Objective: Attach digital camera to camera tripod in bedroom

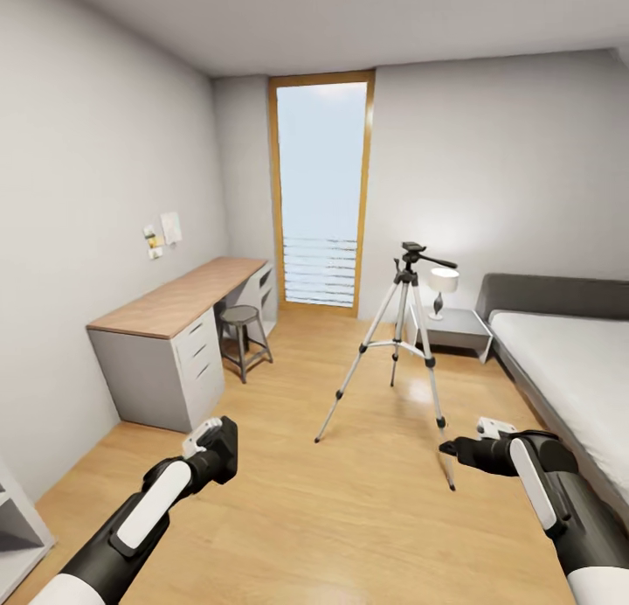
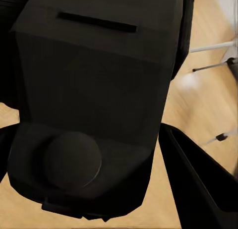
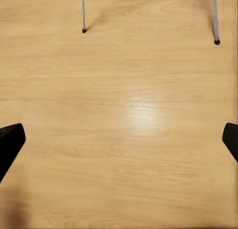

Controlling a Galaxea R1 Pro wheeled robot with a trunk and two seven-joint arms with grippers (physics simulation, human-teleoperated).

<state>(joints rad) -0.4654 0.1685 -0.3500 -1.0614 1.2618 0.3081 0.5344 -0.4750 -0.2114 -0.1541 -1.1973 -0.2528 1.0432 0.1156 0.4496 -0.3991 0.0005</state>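
Right now I am looking through the head camera into the bedroom, with the camera tripod (image 1: 404, 343) standing upright on the wood floor (image 1: 332, 500) in the middle of the room, its three silver legs spread and its black head and pan handle at the top. It is sitting between the table (image 1: 179, 301) along the left wall and the bed (image 1: 568, 360) on the right, in front of the tall window (image 1: 321, 190). A stool (image 1: 242, 325) is tucked by the table, and a white nightstand (image 1: 456, 327) with a lamp (image 1: 443, 286) is sitting beside the bed.

My left gripper (image 1: 218, 448) is closing its fingers around the digital camera (image 2: 94, 100); in the left wrist view the matte-black body is sitting between the dark fingers (image 2: 198, 179), with tripod legs showing past it over the floor.

My right gripper (image 1: 450, 448) is holding nothing. In the right wrist view its fingertips (image 3: 10, 142) are spread wide apart at the edges, over bare floor, with two tripod feet beyond.
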